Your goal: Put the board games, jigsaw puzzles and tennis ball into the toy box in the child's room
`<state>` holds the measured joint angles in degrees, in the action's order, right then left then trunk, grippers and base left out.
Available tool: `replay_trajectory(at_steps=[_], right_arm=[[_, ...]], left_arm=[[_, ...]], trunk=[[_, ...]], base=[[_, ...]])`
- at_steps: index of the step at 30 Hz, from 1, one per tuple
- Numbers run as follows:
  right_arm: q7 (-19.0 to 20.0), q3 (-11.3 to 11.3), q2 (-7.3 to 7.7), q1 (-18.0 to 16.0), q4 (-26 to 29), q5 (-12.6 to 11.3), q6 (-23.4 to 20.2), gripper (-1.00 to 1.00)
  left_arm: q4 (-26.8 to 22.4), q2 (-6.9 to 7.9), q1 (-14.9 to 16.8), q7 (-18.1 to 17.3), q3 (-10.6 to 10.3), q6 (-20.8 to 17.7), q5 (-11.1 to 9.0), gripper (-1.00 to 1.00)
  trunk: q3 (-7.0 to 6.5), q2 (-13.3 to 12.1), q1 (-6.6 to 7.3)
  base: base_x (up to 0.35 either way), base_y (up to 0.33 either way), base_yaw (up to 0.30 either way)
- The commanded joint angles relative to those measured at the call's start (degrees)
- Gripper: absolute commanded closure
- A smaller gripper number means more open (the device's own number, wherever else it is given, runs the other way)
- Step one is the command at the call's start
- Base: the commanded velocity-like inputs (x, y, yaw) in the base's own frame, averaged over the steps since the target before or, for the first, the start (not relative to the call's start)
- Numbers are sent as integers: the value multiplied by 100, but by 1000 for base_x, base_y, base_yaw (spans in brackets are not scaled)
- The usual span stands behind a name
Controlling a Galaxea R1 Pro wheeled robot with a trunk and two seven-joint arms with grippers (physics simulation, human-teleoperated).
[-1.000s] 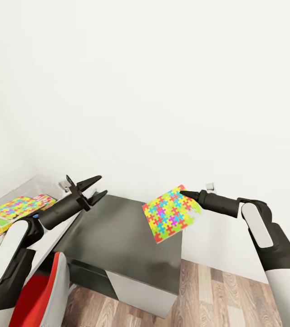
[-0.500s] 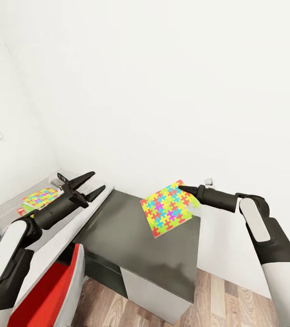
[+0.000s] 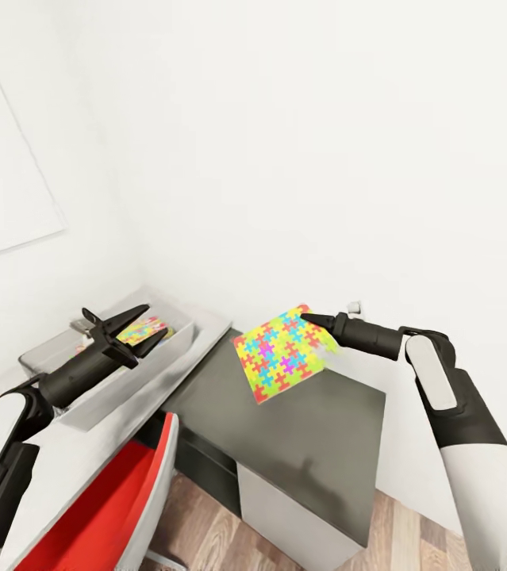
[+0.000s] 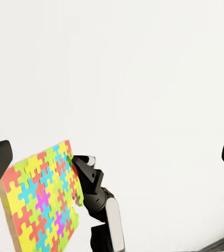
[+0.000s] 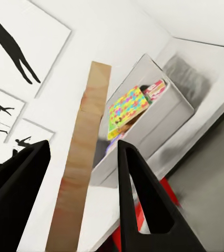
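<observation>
Gripping one corner of a thin, flat, multicoloured jigsaw puzzle square (image 3: 282,353), right tool (image 3: 310,319) clamped on it, held in the air above the dark grey wing of the desk (image 3: 316,428). Tilted up on edge, printed face toward the head camera, free corner pointing down toward the wing. Left tool (image 3: 144,324) spread apart and empty, poised short of the shallow light grey toy box (image 3: 138,374), with a second bright puzzle square (image 3: 136,331) lying inside.
</observation>
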<state>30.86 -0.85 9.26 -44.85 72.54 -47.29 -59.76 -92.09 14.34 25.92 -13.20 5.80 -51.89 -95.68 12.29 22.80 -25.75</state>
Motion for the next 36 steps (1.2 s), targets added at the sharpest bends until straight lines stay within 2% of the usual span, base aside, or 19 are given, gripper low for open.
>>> replay_trajectory(at_steps=[1,6,12,21,25,26,27,31,36], right_arm=[[-34,-4,-41,-39,-10,38,-24,100],[-261,-2,-101,-110,-21,36,-24,100],[-367,-61,5,-400,-13,26,-24,100],[-381,-59,1,-649,-233,26,-24,100],[-380,-54,14,-872,-447,25,-24,100],[-380,-51,14,-930,-518,23,-24,100],[-375,-40,4,-1137,-770,21,-24,100],[-360,-9,-40,-1459,-1181,19,-24,100],[-346,18,-74,-1666,-1539,22,-24,100]], left_arm=[[5,6,-5,-17,19,-23,24,-100],[6,7,-19,2,30,-23,24,-100],[7,11,-39,152,43,-9,95,-100],[4,25,-276,233,394,-17,102,-100],[4,47,-386,242,552,-30,102,-100],[3,72,-422,243,586,-32,102,-100],[0,217,-594,230,703,-39,99,-100],[-1,474,-889,177,937,-50,83,-100],[0,675,-1136,40,1274,-70,41,-100]], trunk=[[11,12,-3],[6,12,-3],[-5,12,-3],[-16,12,-3],[-17,12,-3],[-17,12,-3],[-17,12,-3],[-17,12,-3],[-17,12,-3]], base=[[0,0,285],[0,0,285],[0,0,286],[0,0,285],[0,0,285],[0,0,285],[0,0,285],[0,0,285],[0,0,285]])
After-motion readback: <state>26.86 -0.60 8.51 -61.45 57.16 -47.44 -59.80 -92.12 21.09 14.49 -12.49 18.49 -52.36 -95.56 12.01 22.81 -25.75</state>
